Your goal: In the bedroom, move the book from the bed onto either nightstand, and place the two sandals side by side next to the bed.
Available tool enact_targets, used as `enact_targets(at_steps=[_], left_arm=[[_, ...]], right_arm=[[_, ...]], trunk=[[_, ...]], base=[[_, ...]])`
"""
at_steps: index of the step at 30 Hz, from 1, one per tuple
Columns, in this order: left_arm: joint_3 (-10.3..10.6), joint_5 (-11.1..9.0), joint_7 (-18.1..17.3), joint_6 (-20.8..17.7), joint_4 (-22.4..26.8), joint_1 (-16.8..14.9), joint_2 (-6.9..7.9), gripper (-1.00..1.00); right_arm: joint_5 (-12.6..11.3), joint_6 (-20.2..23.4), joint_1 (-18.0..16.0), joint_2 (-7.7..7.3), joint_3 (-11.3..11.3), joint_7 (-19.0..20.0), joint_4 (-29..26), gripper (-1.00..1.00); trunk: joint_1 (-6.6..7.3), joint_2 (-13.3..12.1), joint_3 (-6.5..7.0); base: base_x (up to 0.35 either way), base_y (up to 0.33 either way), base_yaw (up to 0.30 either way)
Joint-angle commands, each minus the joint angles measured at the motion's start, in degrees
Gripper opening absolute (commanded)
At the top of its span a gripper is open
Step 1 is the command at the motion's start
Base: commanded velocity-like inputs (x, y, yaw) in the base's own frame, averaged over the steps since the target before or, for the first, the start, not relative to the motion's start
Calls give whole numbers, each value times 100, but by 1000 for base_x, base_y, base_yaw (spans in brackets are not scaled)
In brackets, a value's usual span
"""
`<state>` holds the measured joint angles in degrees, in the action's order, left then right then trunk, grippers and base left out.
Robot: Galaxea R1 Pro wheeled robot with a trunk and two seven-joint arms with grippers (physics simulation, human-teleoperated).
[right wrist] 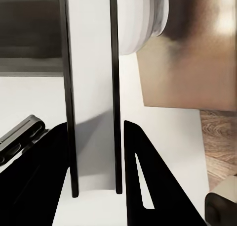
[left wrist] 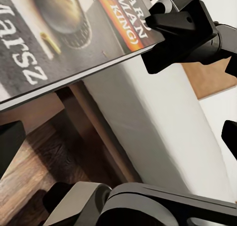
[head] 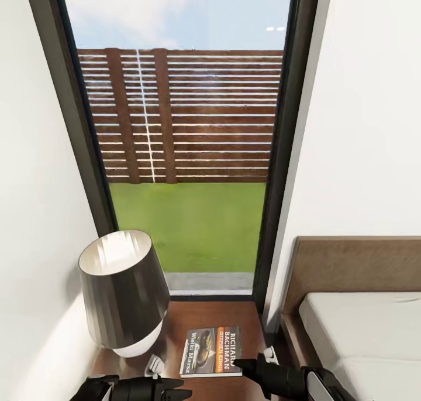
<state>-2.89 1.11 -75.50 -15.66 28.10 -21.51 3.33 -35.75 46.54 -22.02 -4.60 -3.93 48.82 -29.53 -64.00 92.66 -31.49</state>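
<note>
The book (head: 211,351), dark-covered with orange and white lettering, lies flat over the glossy top of the nightstand (head: 216,313), beside the lamp. My right gripper (head: 240,363) reaches in from the bed side and is shut on the book's near right edge. The right wrist view shows the book (right wrist: 91,63) edge-on between both fingers (right wrist: 148,186). The left wrist view shows the cover (left wrist: 59,33) with a right finger above and one below its corner. My left gripper (head: 175,392) hovers open at the nightstand's near left. The bed (head: 362,331) stands to the right. The two sandals are out of view.
A dark-shaded table lamp (head: 123,290) with a white base fills the nightstand's left half. Behind it is a tall black-framed window (head: 193,155) onto fence and grass. White walls close in on both sides, and the headboard (head: 351,260) rises at the right.
</note>
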Motion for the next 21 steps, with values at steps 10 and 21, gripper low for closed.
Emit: enact_targets(at_steps=[10, 21], left_arm=[[-19, 4, -79, -71, 22, -3, 0, 100], [-7, -260, -858, -1201, 1547, -24, -121, 100]], right_arm=[[-46, 30, -4, -6, -29, -4, -1, -100], [-46, 30, -4, -6, -28, -8, -1, -100]], trunk=[[-220, 406, -186], [-462, 847, -383]], base=[[0, 0, 0], [0, 0, 0]])
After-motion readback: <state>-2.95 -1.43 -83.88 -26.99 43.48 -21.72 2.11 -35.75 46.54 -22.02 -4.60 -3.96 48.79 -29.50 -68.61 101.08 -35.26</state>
